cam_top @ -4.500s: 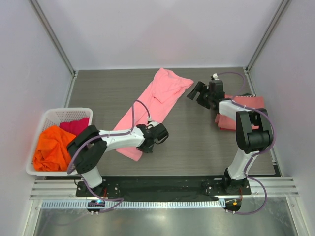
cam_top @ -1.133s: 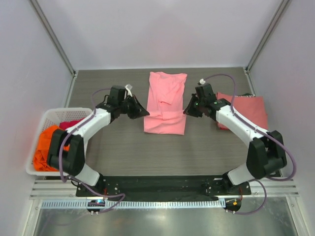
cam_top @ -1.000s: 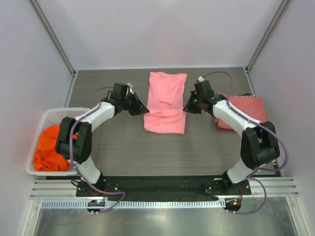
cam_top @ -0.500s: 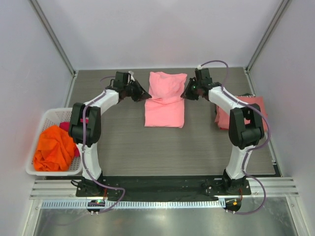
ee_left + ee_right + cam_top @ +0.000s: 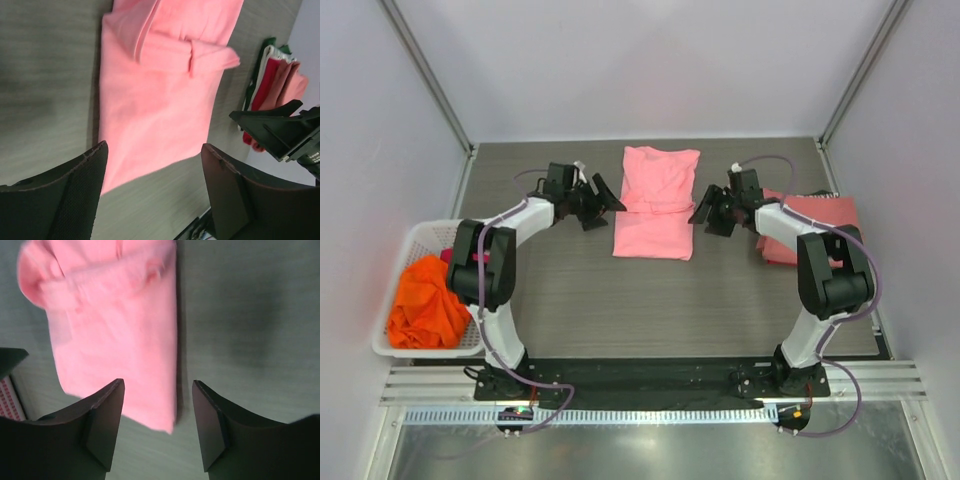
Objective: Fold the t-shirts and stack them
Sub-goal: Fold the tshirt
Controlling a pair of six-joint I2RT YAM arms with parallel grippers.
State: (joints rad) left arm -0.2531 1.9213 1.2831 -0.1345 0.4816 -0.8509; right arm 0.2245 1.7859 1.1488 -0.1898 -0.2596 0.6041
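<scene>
A light pink t-shirt (image 5: 657, 205) lies folded into a flat rectangle at the back middle of the table; the left wrist view shows it (image 5: 160, 90) and so does the right wrist view (image 5: 115, 340). My left gripper (image 5: 600, 200) (image 5: 154, 147) is open just off the shirt's left edge, holding nothing. My right gripper (image 5: 708, 212) (image 5: 157, 382) is open at the shirt's right edge, with nothing between its fingers. A salmon-red t-shirt (image 5: 820, 225) lies folded at the right. An orange t-shirt (image 5: 425, 305) and a magenta one (image 5: 448, 258) sit crumpled in the basket.
A white lattice basket (image 5: 420, 232) stands at the left table edge. White walls close in the back and both sides. Both arms reach from the near edge toward the back of the grey table (image 5: 650, 300).
Both grippers were shut on the pink shirt's edges and carried its fold toward the back. They have now opened, let the shirt go, and pulled slightly outward and nearer.
</scene>
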